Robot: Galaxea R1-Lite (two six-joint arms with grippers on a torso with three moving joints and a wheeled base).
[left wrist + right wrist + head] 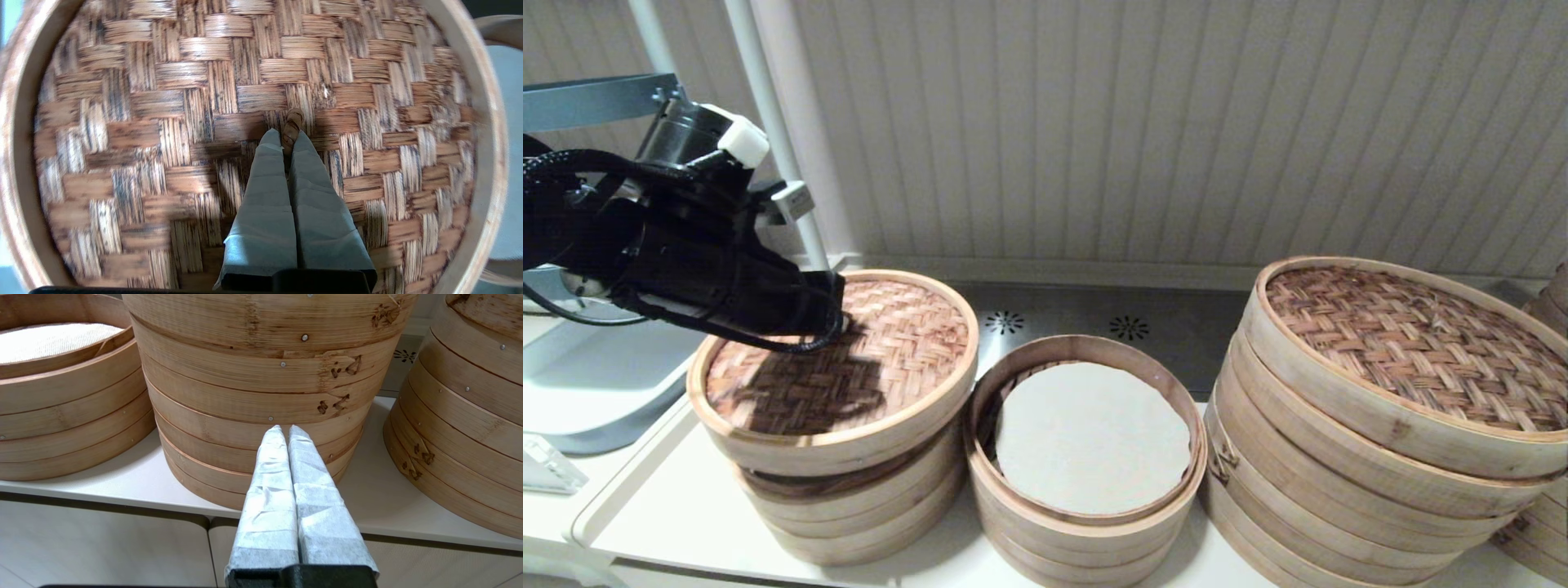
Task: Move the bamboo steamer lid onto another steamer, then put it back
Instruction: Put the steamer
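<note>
The small bamboo steamer lid [882,367], reddish-brown weave with a pale rim, lies over the left small steamer [849,514]. It tilts a little, with a dark gap under its front rim. My left gripper [837,317] reaches down onto its centre. In the left wrist view the gripper [288,136] is shut on the lid's small knot [293,120]. The other small steamer [1086,510] stands open just to the right, with a greyish-white liner [1094,437] and slats showing at its left edge. My right gripper [284,430] is shut on nothing, low before the table's front edge.
A much larger steamer stack [1380,457] with a darker woven lid [1413,343] stands at the right, with another stack [1539,523] beyond it. A white tray [596,384] sits at the left. The white table [670,506] ends near the steamers' fronts.
</note>
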